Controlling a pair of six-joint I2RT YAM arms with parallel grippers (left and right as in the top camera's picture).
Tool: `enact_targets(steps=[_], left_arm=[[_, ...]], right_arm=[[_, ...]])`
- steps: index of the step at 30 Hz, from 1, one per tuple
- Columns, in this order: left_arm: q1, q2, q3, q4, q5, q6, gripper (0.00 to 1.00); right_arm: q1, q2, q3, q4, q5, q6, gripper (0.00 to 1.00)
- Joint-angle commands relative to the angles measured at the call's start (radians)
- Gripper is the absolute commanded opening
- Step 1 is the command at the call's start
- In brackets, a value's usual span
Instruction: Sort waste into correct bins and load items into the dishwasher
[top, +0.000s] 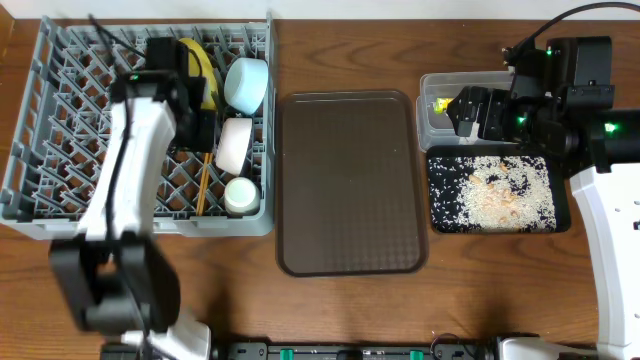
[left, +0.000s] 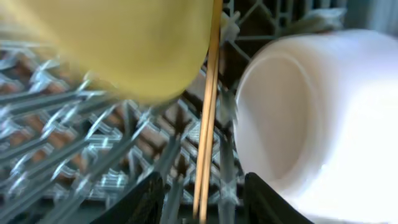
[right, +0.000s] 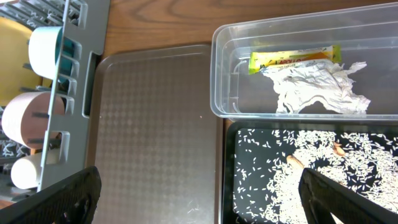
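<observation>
Wooden chopsticks (left: 208, 112) run straight up between the parted fingers of the left gripper (left: 205, 194), with a gap on either side, so the jaws stand open and hold nothing. Crowding them inside the grey dish rack (top: 60, 110) are the yellow plate (left: 124, 43) on one side and the white bowl (left: 311, 118), tipped on edge, on the other. Along the rack's edge beside the brown tray (top: 350, 180) sit the light blue bowl (top: 246, 83), the white bowl and the pale green cup (top: 240, 195). The left arm (top: 125, 170) reaches across the rack from its near edge, wrist bent down over the plate and hiding part of it. Well apart from the rack, past the brown tray, the right gripper (right: 205, 199) hangs wide open and empty over the clear tub (right: 221, 93), which holds the snack wrapper (right: 292, 59) and crumpled paper (right: 317, 90), and the black tray (right: 229, 174) strewn with rice (right: 348, 168).
</observation>
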Motion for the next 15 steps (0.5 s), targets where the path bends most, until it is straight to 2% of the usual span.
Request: enact_targets(steps=[1,4,7,8,11,15], left_arm=[[-0.02,-0.183,0.014,-0.049,-0.001,-0.063,0.48],[-0.038,-0.3,0.014,-0.114,-0.001,-0.144,0.66],[-0.051,-0.39,0.014,-0.184,0.01,-0.29,0.72],[-0.055,-0.416,0.014,-0.211,0.037,-0.366,0.84],[-0.058,-0.482,0.014,-0.255,0.113,-0.535,0.85],[-0.058,-0.538,0.014,-0.256,0.111,-0.539,0.85]], right_arm=[[-0.011,0.002,0.002,-0.002,0.002,0.01,0.99],[-0.011,0.002,0.002,-0.002,0.002,0.01,0.99],[-0.011,0.002,0.002,-0.001,0.002,0.01,0.99],[-0.011,0.002,0.002,-0.002,0.002,0.01,0.99],[-0.011,0.002,0.002,-0.002,0.002,0.01,0.99],[-0.011,0.002,0.002,-0.002,0.002,0.01,0.99]])
